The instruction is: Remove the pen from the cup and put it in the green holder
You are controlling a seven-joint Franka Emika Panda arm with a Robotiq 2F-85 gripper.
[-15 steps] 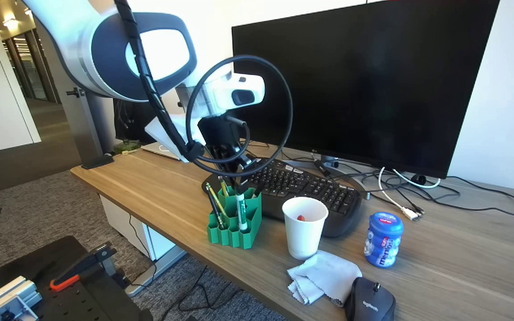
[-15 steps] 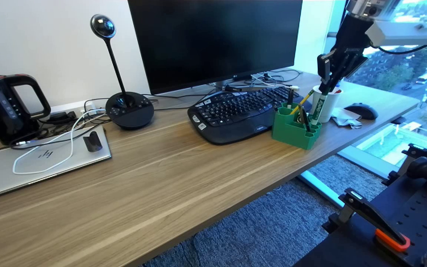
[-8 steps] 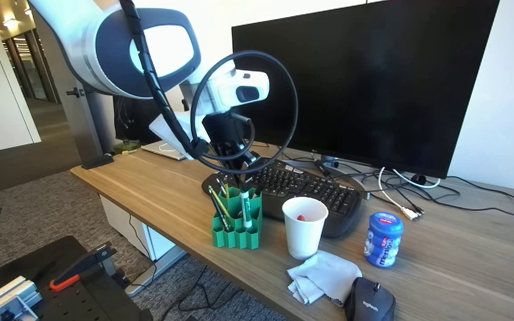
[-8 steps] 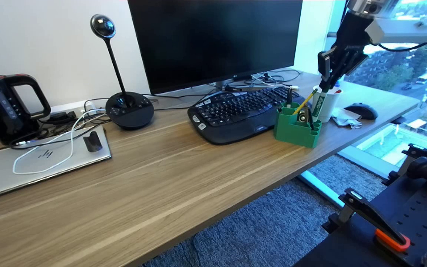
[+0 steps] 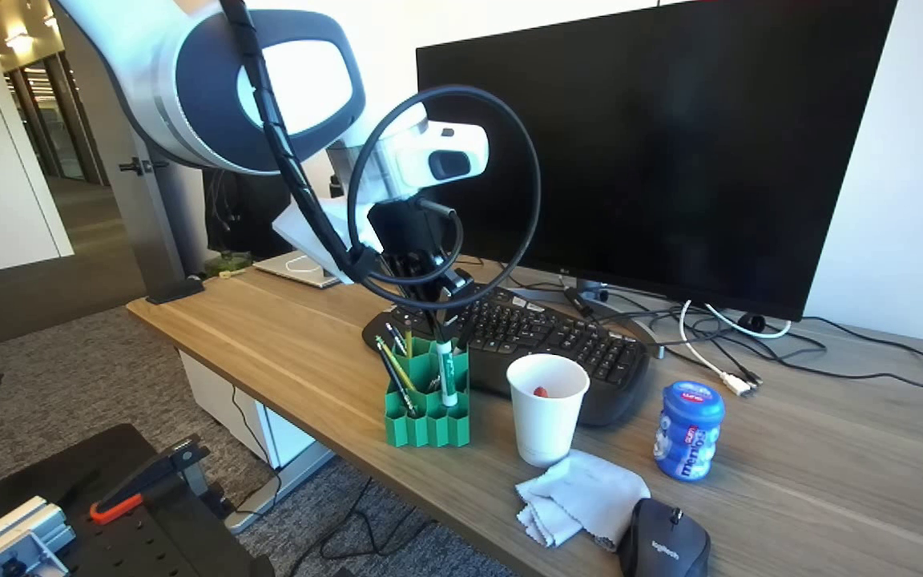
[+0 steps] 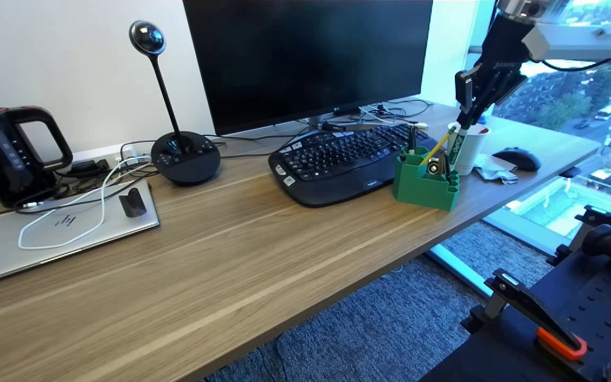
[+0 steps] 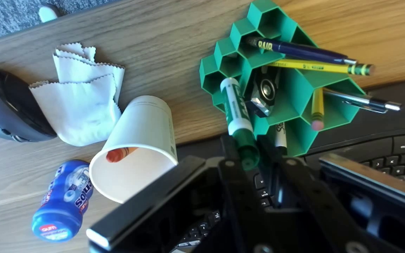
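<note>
The pen, a green and white marker (image 7: 236, 105), is held tilted in my gripper (image 7: 245, 142), jaws shut on its dark green cap end. It shows in both exterior views (image 5: 447, 373) (image 6: 458, 142). Its white lower end is over the low front compartments of the green holder (image 7: 294, 88); I cannot tell if it is inside one. The holder stands on the desk in both exterior views (image 5: 429, 433) (image 6: 422, 188), with pens and pencils in it. The white cup (image 7: 144, 123) stands upright beside it and holds a red-orange stick (image 7: 118, 154). It shows in both exterior views (image 5: 546, 417) (image 6: 470, 154).
A black keyboard (image 5: 525, 328) lies right behind the holder, before the monitor (image 5: 630, 160). A white cloth (image 5: 590, 497), a black mouse (image 5: 666, 541) and a blue gum bottle (image 5: 690, 433) stand around the cup. The desk's front edge is close to the holder.
The green holder has slid and turned slightly on the desk. My gripper has shifted a little the same way with the pen still held, and the pen's lower end has risen slightly.
</note>
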